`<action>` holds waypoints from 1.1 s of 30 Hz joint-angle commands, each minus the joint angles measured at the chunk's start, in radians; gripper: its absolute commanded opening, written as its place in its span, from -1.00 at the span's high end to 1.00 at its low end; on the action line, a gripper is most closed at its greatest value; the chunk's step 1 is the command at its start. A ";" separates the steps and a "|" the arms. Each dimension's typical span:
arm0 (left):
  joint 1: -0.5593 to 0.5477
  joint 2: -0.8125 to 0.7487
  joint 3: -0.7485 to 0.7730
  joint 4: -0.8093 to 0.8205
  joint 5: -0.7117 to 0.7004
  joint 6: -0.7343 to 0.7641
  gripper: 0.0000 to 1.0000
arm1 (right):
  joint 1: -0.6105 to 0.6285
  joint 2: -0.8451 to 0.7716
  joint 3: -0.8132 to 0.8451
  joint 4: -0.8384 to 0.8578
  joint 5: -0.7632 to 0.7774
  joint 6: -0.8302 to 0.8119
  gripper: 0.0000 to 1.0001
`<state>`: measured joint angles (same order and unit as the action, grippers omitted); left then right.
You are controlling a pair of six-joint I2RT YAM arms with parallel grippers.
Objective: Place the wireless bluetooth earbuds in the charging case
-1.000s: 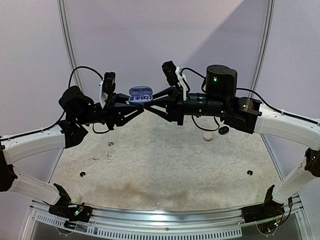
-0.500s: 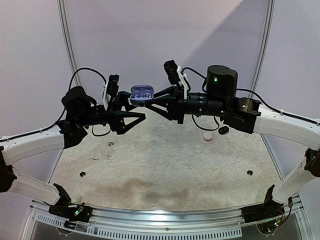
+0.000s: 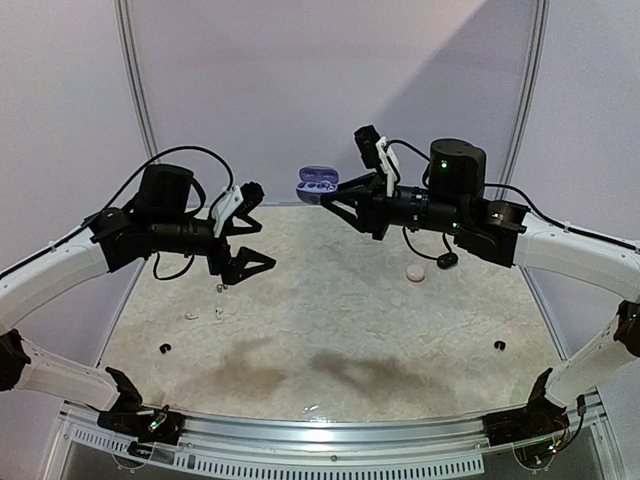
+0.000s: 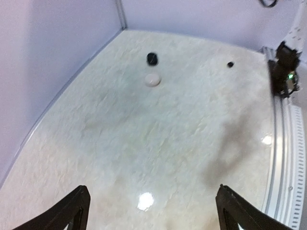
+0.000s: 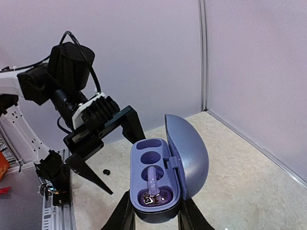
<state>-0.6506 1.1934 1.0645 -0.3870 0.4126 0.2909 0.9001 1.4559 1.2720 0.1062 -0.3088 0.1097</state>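
Two arms are raised off the table (image 3: 330, 330) and reach inward toward each other, wrists roughly level, with a clear gap between their tips. The left gripper (image 3: 258, 228) points toward the right arm and slightly downward. Its jaws are spread wide and there is nothing between them. The right gripper (image 5: 156, 207) points back toward it from a little higher. Its fingers are closed narrowly on the lower body of one purple charging case (image 5: 156, 177), which it holds in the air with the lid hinged open and standing up on the side away from the left arm. The wells of the case face the right wrist camera; a bud sits in the lowest well. Five loose buds lie on the table. Under the left gripper are a silvery-grey bud (image 3: 222, 288), a white bud (image 3: 192, 315) and a second white bud (image 3: 217, 312) close together. A black bud (image 3: 165, 348) lies further back toward that arm's base. A second black bud (image 3: 498, 345) lies well apart, below the right forearm. Two more cases rest side by side beneath the right wrist: a white round case (image 3: 415, 272) and a black case (image 3: 447, 260).
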 commanded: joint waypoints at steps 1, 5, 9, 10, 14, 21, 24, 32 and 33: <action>0.084 0.182 0.177 -0.509 -0.294 0.103 -0.78 | -0.045 -0.021 -0.046 0.029 0.018 -0.018 1.00; 0.222 0.431 0.416 -0.749 -0.315 0.027 -0.55 | -0.068 -0.020 -0.063 0.021 0.007 -0.022 1.00; 0.349 0.668 0.612 -0.843 -0.350 -0.105 -0.40 | -0.071 -0.003 -0.062 -0.002 -0.001 -0.045 1.00; 0.375 0.718 0.647 -0.849 -0.351 -0.134 -0.38 | -0.071 0.004 -0.062 -0.008 -0.002 -0.049 1.00; 0.444 0.864 0.712 -0.833 -0.371 -0.172 -0.21 | -0.072 0.018 -0.063 -0.007 0.002 -0.048 1.00; 0.468 0.978 0.720 -0.757 -0.351 -0.177 0.23 | -0.072 0.041 -0.056 -0.007 0.010 -0.021 1.00; 0.474 1.006 0.722 -0.742 -0.312 -0.183 0.24 | -0.073 0.048 -0.053 -0.011 0.008 -0.005 1.00; 0.470 1.040 0.678 -0.708 -0.240 -0.220 0.50 | -0.072 0.062 -0.030 -0.041 0.004 -0.016 1.00; 0.468 1.043 0.674 -0.706 -0.241 -0.221 0.55 | -0.073 0.063 -0.027 -0.044 0.001 -0.019 1.00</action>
<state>-0.1841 2.2135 1.7573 -1.1164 0.1364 0.0914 0.8307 1.4963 1.2175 0.0849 -0.3016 0.0952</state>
